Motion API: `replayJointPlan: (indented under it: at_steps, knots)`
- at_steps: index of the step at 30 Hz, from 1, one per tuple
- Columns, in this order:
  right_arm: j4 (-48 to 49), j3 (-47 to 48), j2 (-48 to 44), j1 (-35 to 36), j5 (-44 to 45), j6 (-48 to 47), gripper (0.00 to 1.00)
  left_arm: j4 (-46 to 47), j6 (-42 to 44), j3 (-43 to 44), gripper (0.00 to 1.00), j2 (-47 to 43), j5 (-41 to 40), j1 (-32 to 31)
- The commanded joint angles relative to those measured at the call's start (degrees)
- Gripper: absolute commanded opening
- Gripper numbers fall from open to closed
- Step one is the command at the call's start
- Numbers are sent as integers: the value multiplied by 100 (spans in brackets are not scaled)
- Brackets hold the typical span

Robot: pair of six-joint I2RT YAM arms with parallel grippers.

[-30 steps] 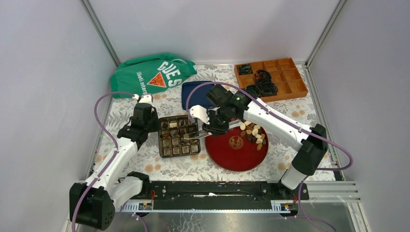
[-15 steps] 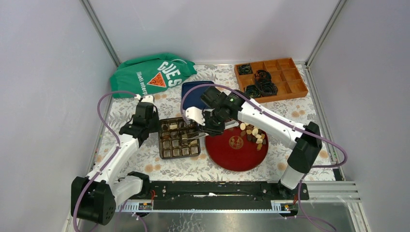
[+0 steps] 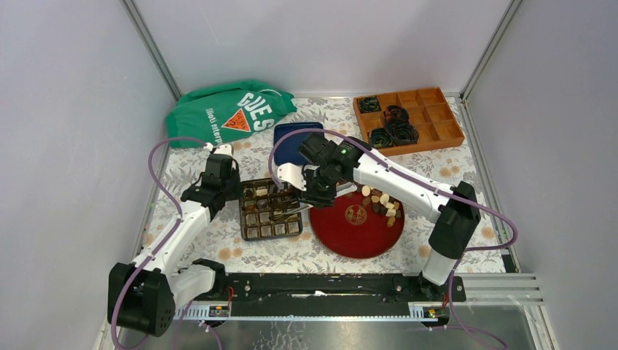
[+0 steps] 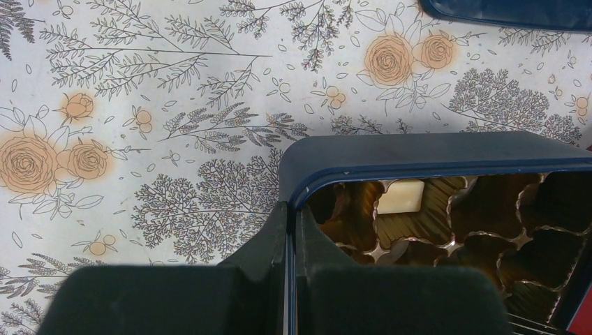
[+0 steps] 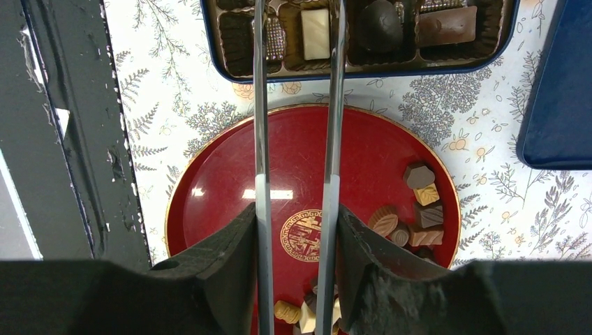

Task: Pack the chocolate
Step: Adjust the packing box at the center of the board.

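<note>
Presently: box braced, tweezers over its cells.
Left gripper (image 4: 287,209) has its jaws clamped on the chocolate box (image 4: 419,155) rim, apparently to stop it sliding. Right gripper (image 5: 297,223) jaws grip tweezers (image 5: 262,105), prongs parted with nothing between. Unpacked chocolate (image 5: 419,209) lies on the red plate (image 5: 223,174), mid-table towards the near edge.

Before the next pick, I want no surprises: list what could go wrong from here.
The long metal tweezers in the right gripper straddle a cream-white chocolate block in the dark-blue compartment box; withdrawing low might snag it out. The left gripper pinches only one corner of that box, so a sideways nudge could pivot it.
</note>
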Motion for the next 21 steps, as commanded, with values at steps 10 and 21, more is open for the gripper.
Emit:
replayJointPlan:
  at_steps: [10,21]
  knots:
    - [-292,316,-593,0,-404,-75,42,75,-220,348,0,185,-129,7]
    - [54,-906,-2095,-1789,-1602,24,41,-6,-240,419,0,642,10,69]
